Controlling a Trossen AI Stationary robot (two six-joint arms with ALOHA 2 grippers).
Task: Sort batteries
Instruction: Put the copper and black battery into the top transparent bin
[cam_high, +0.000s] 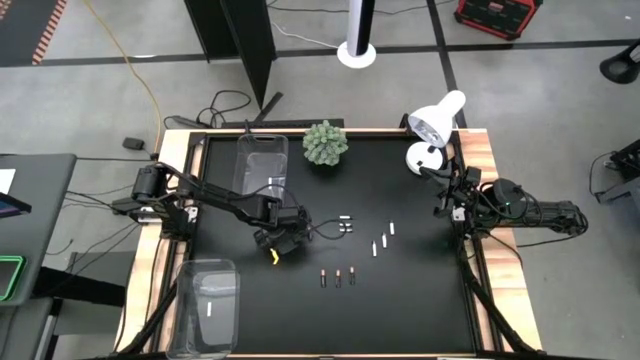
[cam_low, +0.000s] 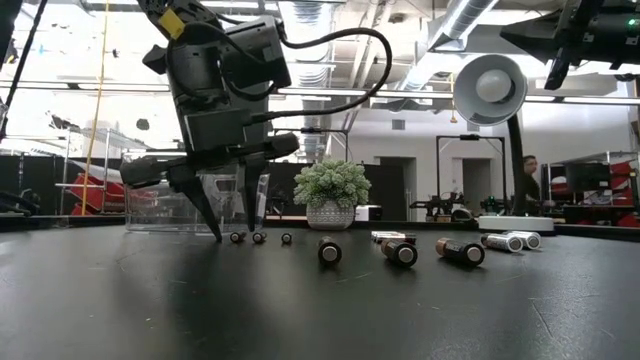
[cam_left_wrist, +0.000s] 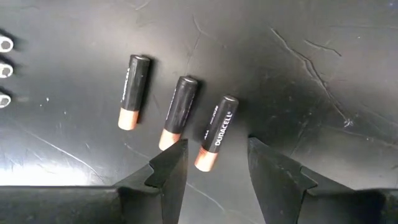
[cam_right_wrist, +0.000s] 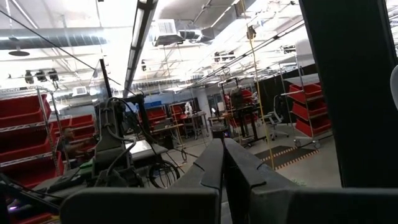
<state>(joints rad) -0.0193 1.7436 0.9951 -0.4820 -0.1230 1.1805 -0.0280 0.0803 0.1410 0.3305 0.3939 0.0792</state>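
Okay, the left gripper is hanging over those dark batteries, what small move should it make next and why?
Probably ease the open left gripper straight down around the Duracell battery and close. The wrist view shows that battery's copper end already between the fingertips, with the neighbouring dark battery close beside one finger, so a slight centring away from it seems wise.

A matt black table top (cam_left_wrist: 311, 56), marked with fine scratches, is seen within a bare wooden rim (cam_high: 480, 150). The dark batteries (cam_left_wrist: 217, 132) are finished in satin black with coppery ends, and the bins (cam_high: 262, 160) are of clear glossy plastic.
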